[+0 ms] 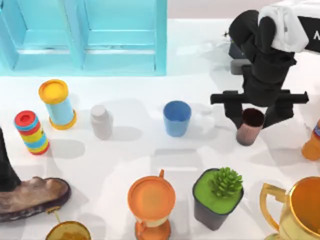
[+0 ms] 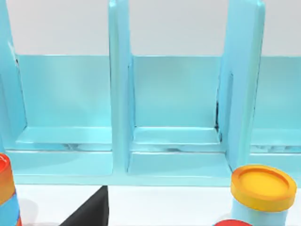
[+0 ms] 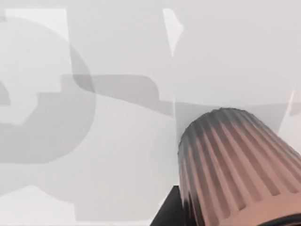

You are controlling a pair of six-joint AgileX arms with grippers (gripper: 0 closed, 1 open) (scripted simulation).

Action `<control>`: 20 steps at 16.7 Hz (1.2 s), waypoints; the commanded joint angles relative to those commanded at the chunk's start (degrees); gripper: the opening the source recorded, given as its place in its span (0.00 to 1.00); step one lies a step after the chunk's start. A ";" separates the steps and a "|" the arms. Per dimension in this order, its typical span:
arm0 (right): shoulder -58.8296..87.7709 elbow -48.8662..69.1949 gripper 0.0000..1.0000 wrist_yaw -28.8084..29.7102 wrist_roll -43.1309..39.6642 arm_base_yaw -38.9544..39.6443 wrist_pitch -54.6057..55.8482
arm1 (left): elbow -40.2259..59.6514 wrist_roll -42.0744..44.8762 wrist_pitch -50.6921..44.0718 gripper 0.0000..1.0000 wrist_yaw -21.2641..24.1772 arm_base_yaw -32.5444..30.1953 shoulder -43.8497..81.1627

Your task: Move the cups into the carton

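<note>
Currently the right end effector [image 1: 257,118] is closed, its fingers holding the copper-brown cup [image 1: 249,126], which is held above the bench [image 1: 140,150]. To its left stands the blue cup [image 1: 177,118]; farther, the carton [image 1: 82,35].

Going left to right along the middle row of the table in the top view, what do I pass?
Striped ring stack → yellow-lidded canister → white bottle → blue cup → copper cup, held between the fingers of the right pincer → orange bottle at the table's right edge.
</note>
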 joint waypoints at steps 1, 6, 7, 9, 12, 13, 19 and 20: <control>0.00 0.00 0.00 0.00 0.00 0.00 0.00 | 0.00 0.00 0.00 1.00 0.00 0.00 0.00; -0.13 -0.05 0.00 0.03 0.05 -0.14 -0.01 | 0.00 0.00 0.00 1.00 0.00 0.00 0.00; -0.23 0.05 0.00 0.01 -0.03 -0.20 -0.05 | 0.00 0.00 0.00 1.00 0.00 0.00 0.00; -1.28 1.49 0.00 -0.14 -1.14 -1.52 -0.99 | 0.00 0.00 0.00 1.00 0.00 0.00 0.00; -3.03 4.86 0.00 0.36 -4.57 -6.66 -5.14 | 0.00 0.00 0.00 1.00 0.00 0.00 0.00; -3.55 5.75 0.00 0.70 -5.99 -8.65 -7.06 | 0.00 0.00 0.00 1.00 0.00 0.00 0.00; -9.10 8.40 0.00 0.19 -13.46 -14.10 -17.49 | 0.00 0.00 0.00 1.00 0.00 0.00 0.00; -9.56 8.54 0.00 -0.01 -13.94 -14.07 -18.05 | 0.00 0.00 0.00 1.00 0.00 0.00 0.00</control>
